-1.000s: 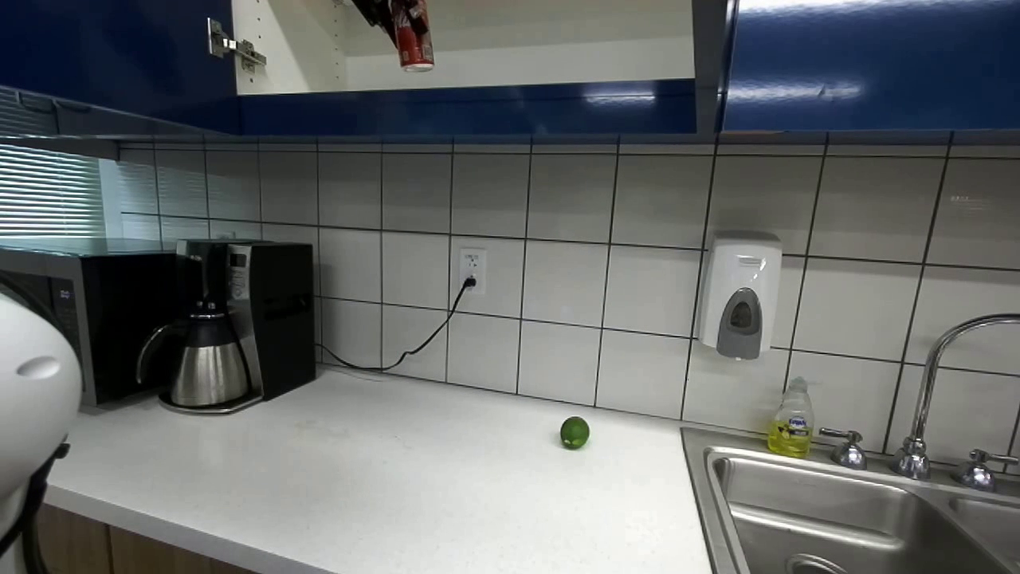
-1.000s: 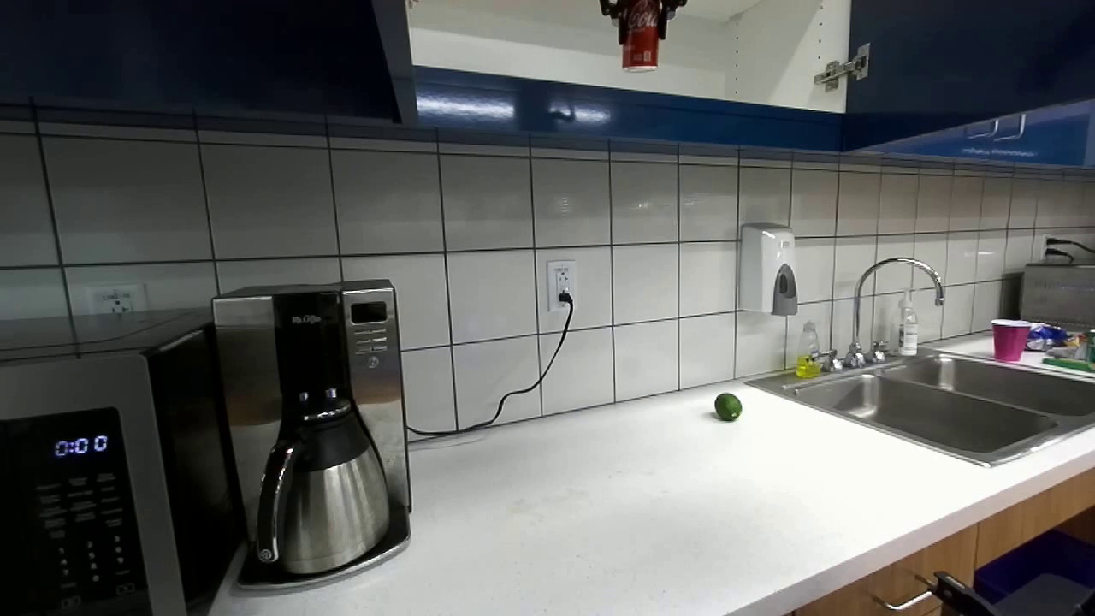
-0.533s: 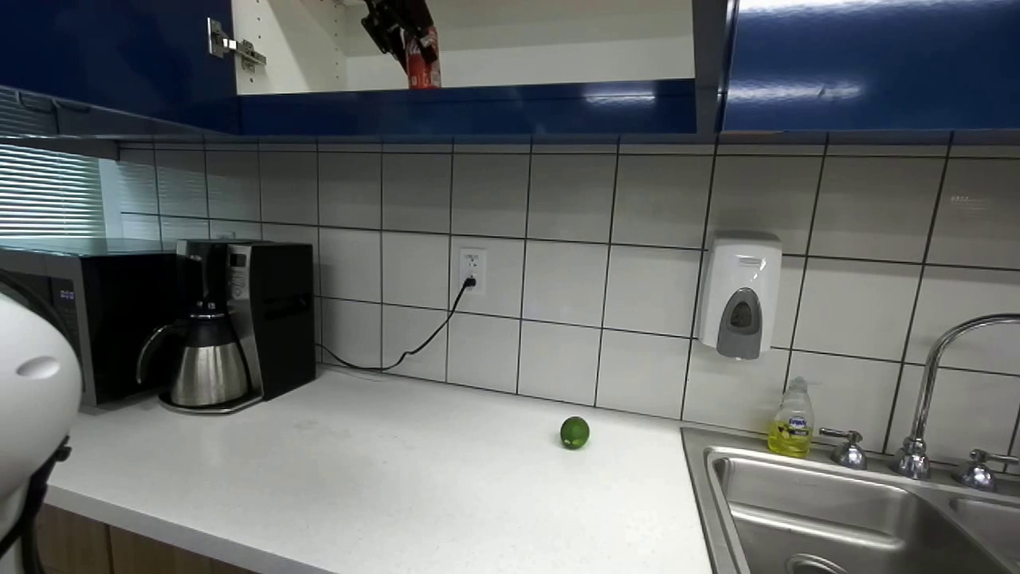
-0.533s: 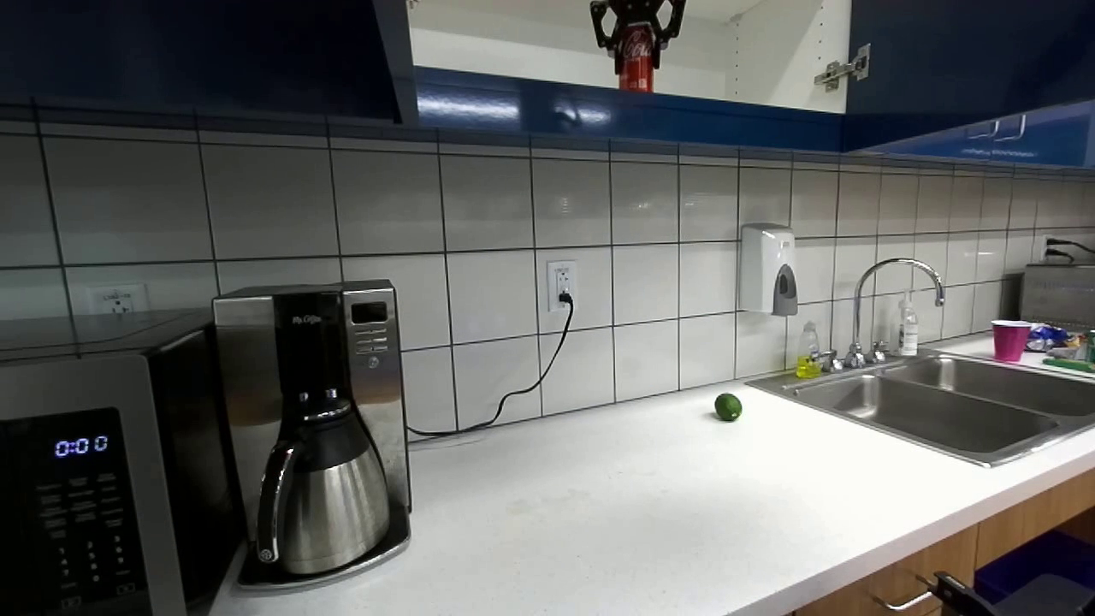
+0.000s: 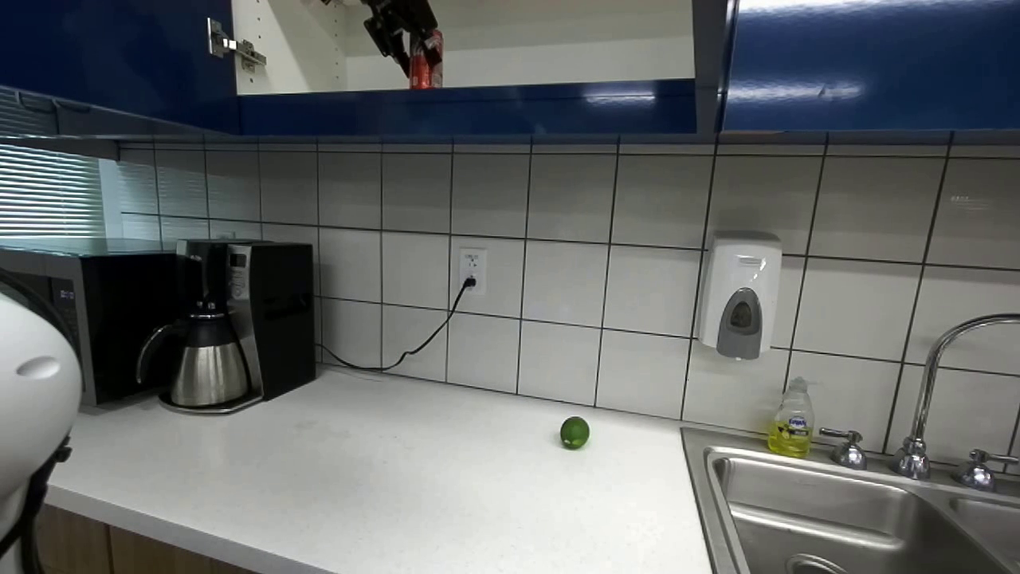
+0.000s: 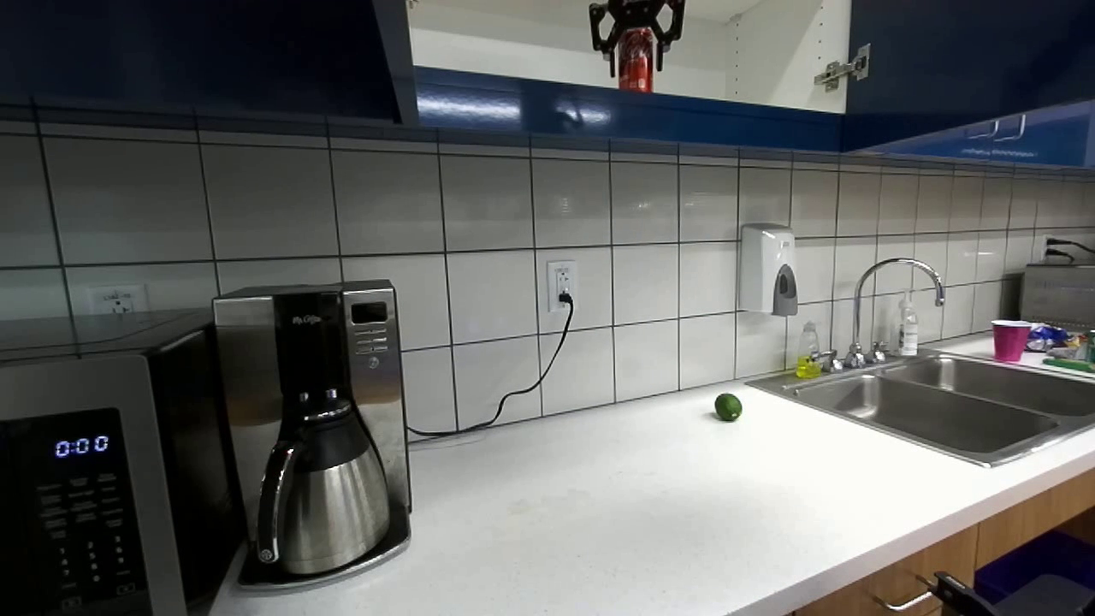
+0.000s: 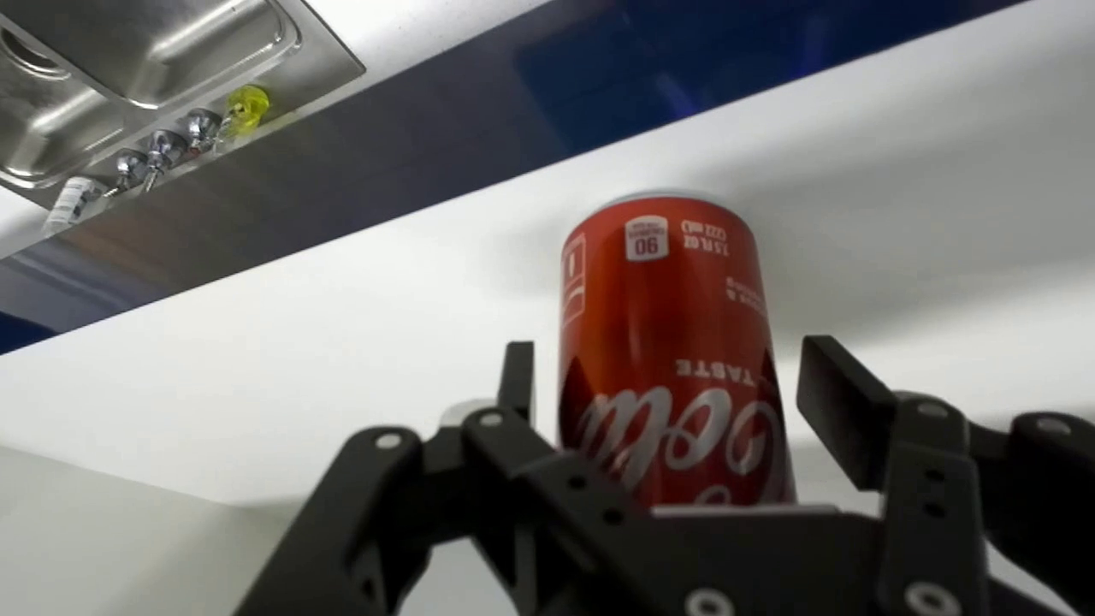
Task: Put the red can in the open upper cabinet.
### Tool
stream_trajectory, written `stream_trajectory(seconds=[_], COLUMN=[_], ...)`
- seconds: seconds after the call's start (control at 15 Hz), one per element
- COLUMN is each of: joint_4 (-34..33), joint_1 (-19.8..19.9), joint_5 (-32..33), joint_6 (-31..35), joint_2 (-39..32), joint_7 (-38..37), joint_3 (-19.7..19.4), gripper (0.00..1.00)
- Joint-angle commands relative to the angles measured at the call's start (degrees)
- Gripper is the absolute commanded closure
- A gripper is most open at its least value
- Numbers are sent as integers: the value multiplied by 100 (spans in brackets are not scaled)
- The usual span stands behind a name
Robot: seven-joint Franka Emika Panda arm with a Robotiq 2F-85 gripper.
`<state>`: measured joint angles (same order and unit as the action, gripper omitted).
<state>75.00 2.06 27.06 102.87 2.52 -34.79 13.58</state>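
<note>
- the red can [image 7: 663,299] stands upright inside the open upper cabinet [image 6: 513,43], near its blue front lip [image 6: 633,115].
- my gripper [image 7: 671,376] straddles it with its fingers [image 7: 517,385] spread and a gap on both sides, so i take the can as let go.
- next i'd back out slowly, straight along the fingers' line; a sideways swing could knock the can toward the lip.
- the wrist view hides the can's top, so i'd watch for wobble until the gripper is well clear.

tiled wall [image 5: 566,279]: white, dark-jointed | window blinds [image 5: 49,191]: slatted, bright | countertop [image 5: 398,478]: white
</note>
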Motion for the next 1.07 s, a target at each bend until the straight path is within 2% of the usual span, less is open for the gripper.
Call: stream_trajectory(seconds=[0.0, 0.47, 1.0], joint_4=[-41, 828, 2613], joint_1=[-3, -149, -479], joint_5=[-51, -314, -569], joint_6=[-48, 102, 178], joint_2=[7, 859, 2477], joint_7=[1, 1, -82], joint_3=[0, 16, 47], gripper=[0, 0, 0])
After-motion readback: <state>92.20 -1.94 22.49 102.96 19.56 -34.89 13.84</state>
